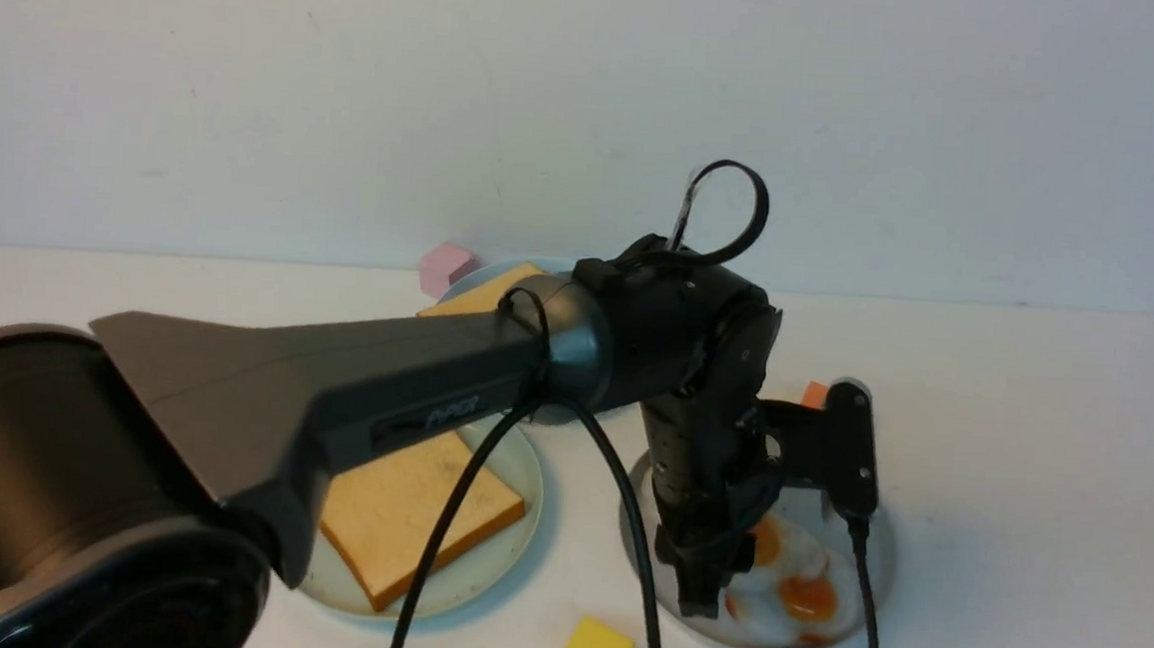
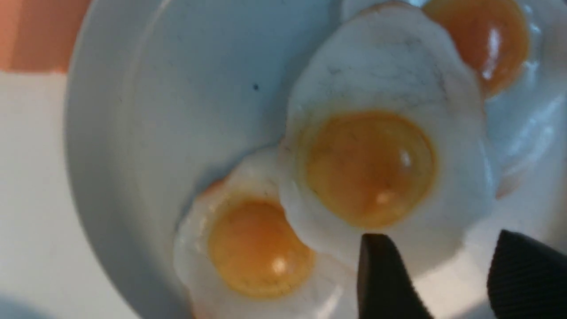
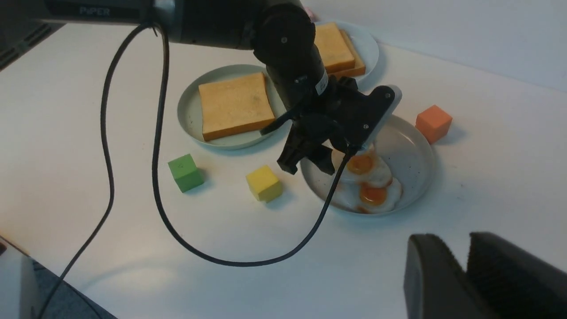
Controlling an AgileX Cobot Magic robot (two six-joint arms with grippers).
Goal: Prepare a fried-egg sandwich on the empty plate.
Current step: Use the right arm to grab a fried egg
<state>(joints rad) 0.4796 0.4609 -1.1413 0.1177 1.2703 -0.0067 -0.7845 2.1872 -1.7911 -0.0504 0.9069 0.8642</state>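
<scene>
My left hand (image 2: 443, 248) is hanging right over the eggs, and its fingers (image 2: 385, 279) are standing apart. The white edge of the top fried egg (image 2: 367, 168) is lying in the gap between them (I cannot tell if they are touching it). That egg is overlapping the other eggs on the grey-blue plate (image 3: 412, 146). Its long way is pointing straight out from my fingers, so I am thinking a pinch on this near edge fits best.

The mint-green plate (image 3: 188, 110) is sitting just to the left of the egg plate, with one toast slice (image 3: 234, 104) lying flat on it. So the egg is needing only a short trip to the left.

My right hand (image 3: 460, 248) is hanging well back over the surface (image 3: 487, 186), with its fingers slightly apart and holding nothing. My left hand is much nearer.

I am reading the word "PiPER" (image 3: 93, 11) on my left arm (image 3: 212, 17). The small white sticker (image 3: 322, 83) near the wrist is too tiny to read.
</scene>
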